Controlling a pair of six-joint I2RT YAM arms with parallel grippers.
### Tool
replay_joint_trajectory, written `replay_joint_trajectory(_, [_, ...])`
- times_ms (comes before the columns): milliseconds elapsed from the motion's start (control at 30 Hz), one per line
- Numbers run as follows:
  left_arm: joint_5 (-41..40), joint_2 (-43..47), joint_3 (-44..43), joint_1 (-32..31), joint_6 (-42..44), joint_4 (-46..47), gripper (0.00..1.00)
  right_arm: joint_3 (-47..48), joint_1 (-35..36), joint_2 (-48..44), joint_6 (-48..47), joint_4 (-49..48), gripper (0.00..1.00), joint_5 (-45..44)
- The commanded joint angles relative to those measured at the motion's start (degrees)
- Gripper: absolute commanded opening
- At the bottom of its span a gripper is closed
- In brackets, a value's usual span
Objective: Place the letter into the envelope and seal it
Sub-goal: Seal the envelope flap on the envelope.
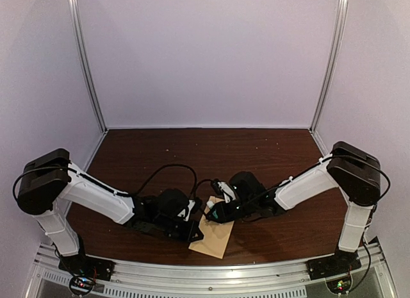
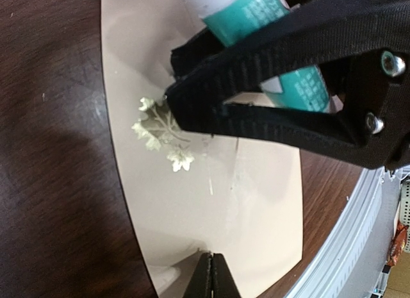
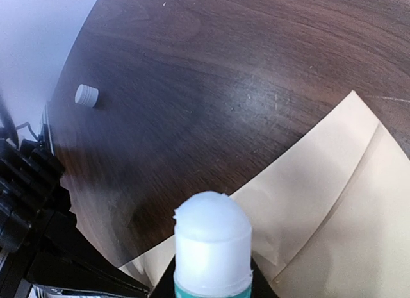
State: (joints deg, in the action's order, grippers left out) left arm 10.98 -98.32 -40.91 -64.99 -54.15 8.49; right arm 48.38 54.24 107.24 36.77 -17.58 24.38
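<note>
A dark wooden table is enclosed by pale lilac walls. The envelope is found flat at six o'clock. The left gripper is fully closed, tips at the envelope's edge. The right gripper is clamped on an uncapped glue stick over the envelope. A white cap is noted at ten o'clock, right wrist view.

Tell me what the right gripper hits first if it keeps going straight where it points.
Likely the envelope: the right gripper's fingertips lead, pointing down at it; depth unclear.
</note>
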Motion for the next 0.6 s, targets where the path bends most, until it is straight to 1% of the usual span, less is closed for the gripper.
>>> replay_joint_trajectory(0, [-1.4, 0.7, 0.5, -0.2, 0.4, -1.9, 0.00, -3.1, 0.9, -0.6, 0.0, 2.8, 0.00, -0.9])
replay_joint_trajectory(367, [-1.5, 0.8, 0.5, -0.2, 0.4, -1.8, 0.00, -5.3, 7.4, -1.9, 4.6, -0.5, 0.00, -0.3])
replay_joint_trajectory(567, [-1.4, 0.8, 0.5, -0.2, 0.4, -1.8, 0.00, -5.3, 8.1, -2.1, 5.5, -0.3, 0.00, -2.0])
